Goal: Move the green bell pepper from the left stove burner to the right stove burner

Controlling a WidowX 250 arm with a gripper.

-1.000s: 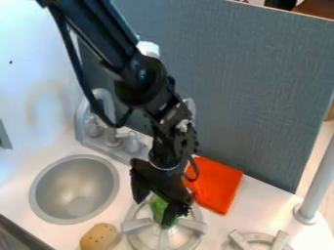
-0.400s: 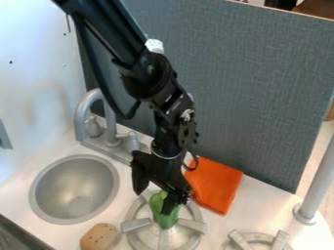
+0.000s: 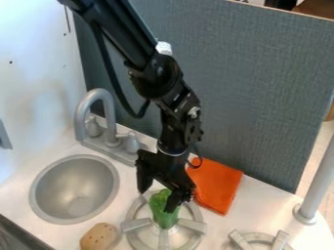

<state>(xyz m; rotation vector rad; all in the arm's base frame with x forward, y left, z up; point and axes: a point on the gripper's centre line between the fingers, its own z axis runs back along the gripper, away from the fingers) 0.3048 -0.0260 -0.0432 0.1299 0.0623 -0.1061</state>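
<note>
Tool (image 3: 156, 201): open, at green pepper (image 3: 161, 217)
Burner (image 3: 135, 224), bottom centre: pepper apparently seated
Grip: none established
Remaining work: cannot tell

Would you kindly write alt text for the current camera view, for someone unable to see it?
A black gripper, fingers apart, is at a green pepper on a burner. Nearby are an orange cloth, a round sink, a faucet and a tan, dotted object.
</note>
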